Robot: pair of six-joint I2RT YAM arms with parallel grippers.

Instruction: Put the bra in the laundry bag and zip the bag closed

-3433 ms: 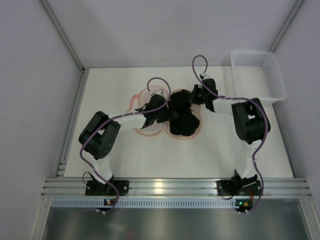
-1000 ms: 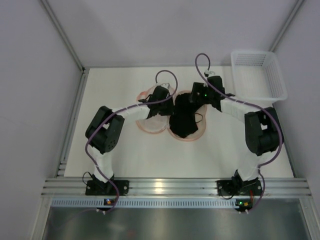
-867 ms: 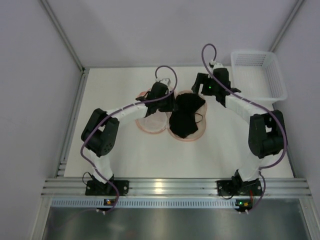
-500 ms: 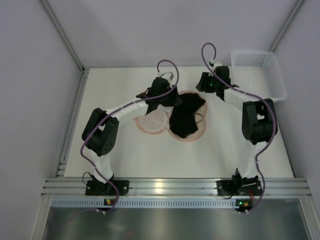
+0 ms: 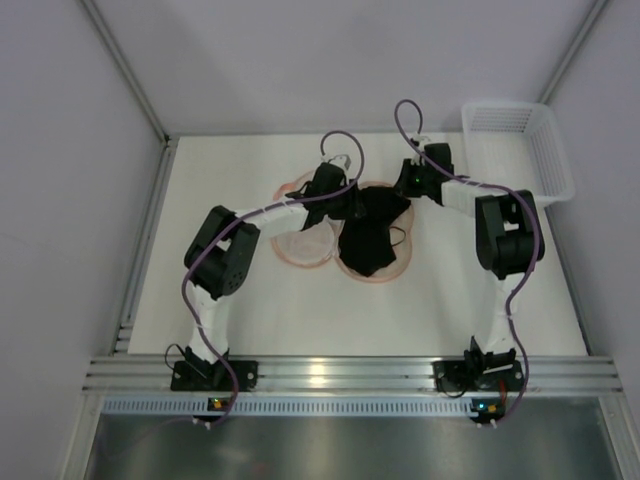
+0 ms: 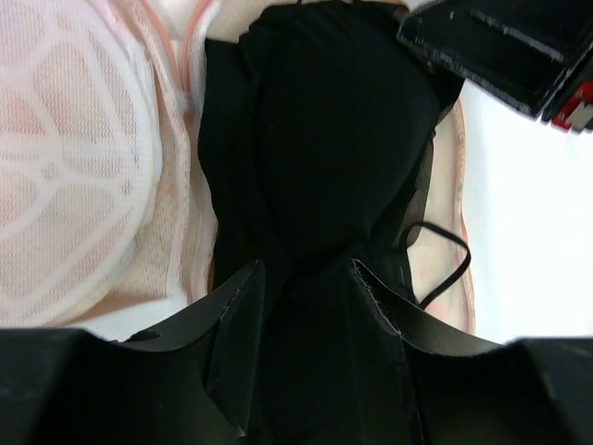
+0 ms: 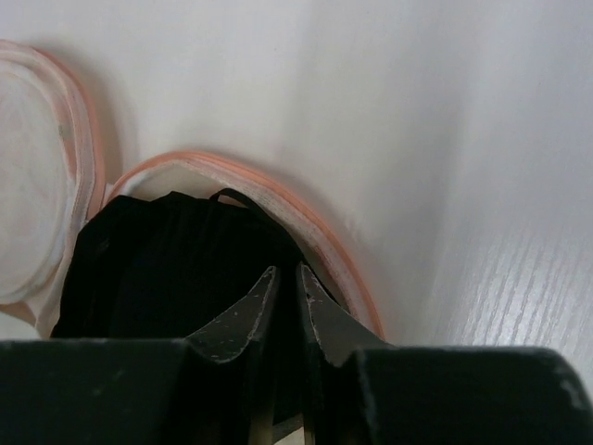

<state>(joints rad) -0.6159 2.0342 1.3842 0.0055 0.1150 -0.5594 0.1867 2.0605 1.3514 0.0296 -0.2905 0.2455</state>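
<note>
Bra (image 5: 372,232), black, lies bunched in the right round half of the open laundry bag (image 5: 303,246), which sits flat on the table (image 5: 450,290) with its pale left half bare. Left gripper (image 6: 306,273) hangs just above the bra, fingers moderately apart, black fabric showing between them. Right gripper (image 7: 286,271) is at the bra's far edge by the pink rim, fingers nearly together; cannot tell if they pinch fabric.
</note>
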